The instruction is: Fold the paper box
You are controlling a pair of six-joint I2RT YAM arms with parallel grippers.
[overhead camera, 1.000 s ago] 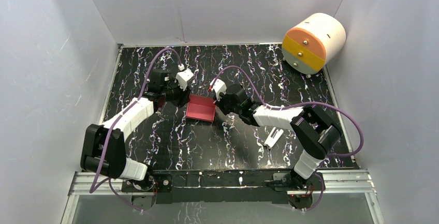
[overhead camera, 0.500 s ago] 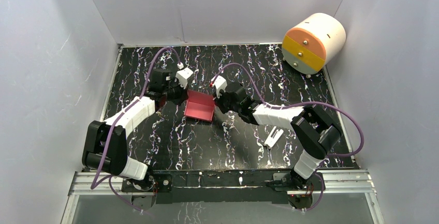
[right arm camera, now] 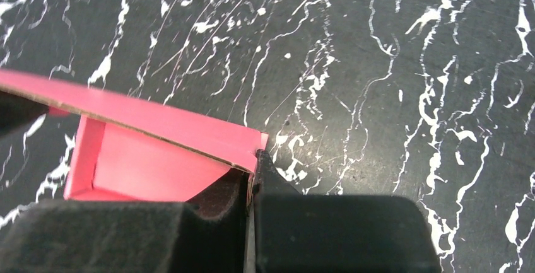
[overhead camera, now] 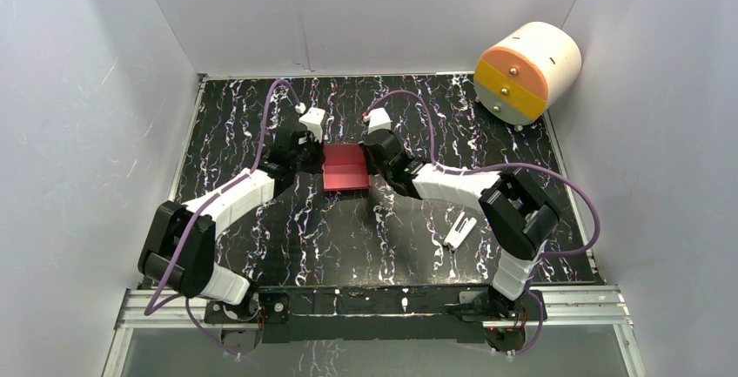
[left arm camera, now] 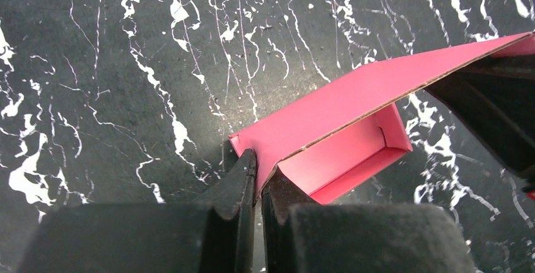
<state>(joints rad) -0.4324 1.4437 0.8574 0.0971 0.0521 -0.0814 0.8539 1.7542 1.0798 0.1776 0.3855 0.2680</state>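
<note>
The shallow pink-red card box (overhead camera: 345, 171) is clamped over the black marbled tabletop (overhead camera: 305, 229) — left wall in the left pincer (left arm camera: 257, 173), right wall in the right pincer (right arm camera: 253, 167).

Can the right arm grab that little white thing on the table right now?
Probably not yet. The right fingers are shut on the paper box, so they are busy. Nothing covers the little white piece, lying in the open beside that arm, so it might manage after letting go.
</note>
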